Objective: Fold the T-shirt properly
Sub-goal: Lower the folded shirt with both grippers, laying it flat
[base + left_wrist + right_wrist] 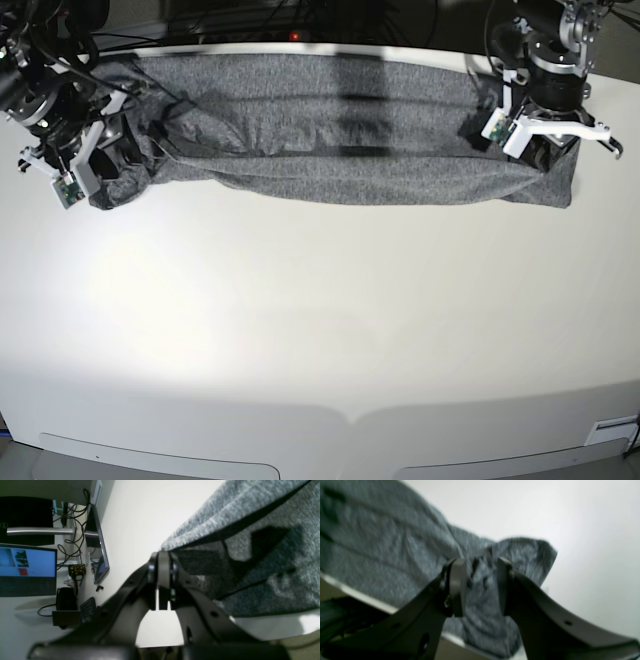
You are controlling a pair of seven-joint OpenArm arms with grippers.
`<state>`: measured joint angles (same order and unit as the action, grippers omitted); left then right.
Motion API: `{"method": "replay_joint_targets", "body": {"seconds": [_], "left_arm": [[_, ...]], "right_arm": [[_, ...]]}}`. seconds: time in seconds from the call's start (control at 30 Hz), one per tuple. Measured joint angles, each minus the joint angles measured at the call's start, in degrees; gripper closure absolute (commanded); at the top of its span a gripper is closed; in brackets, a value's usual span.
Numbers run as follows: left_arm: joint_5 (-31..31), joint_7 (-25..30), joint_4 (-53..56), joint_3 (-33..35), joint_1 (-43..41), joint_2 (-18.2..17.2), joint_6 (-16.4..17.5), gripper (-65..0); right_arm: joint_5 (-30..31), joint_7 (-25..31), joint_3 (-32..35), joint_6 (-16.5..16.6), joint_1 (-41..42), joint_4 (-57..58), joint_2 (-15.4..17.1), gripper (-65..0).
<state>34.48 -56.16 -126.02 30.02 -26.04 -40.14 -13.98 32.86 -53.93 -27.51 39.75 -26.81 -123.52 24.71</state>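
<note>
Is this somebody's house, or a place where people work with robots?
Probably a robot lab or office, not a house. A grey T-shirt lies on a big white table between two robot arms, and the left wrist view shows computer monitors, tangled cables and a keyboard.

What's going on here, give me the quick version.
A two-armed robot is folding a grey T-shirt that lies stretched in a long band along the far edge of the white table. The left gripper is shut beside one end of the cloth; whether it pinches fabric is unclear. The right gripper is at the other end, jaws parted around a bunched fold. The fold isn't finished.
</note>
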Motion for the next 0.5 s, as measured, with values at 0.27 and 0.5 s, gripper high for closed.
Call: {"method": "replay_joint_targets", "body": {"seconds": [0.27, 0.5], "left_arm": [[-0.17, 0.0, 0.0, 0.0, 0.02, 0.0, 0.0, 0.0], [-0.2, 0.02, 0.0, 0.0, 0.02, 0.0, 0.0, 0.0]], "right_arm": [[-0.28, -1.4, 8.7, -0.02, 5.62, 11.63, -0.11, -21.0], [-4.96, -1.09, 15.93, 0.0, 11.58, 18.23, -0.09, -21.0]]}}
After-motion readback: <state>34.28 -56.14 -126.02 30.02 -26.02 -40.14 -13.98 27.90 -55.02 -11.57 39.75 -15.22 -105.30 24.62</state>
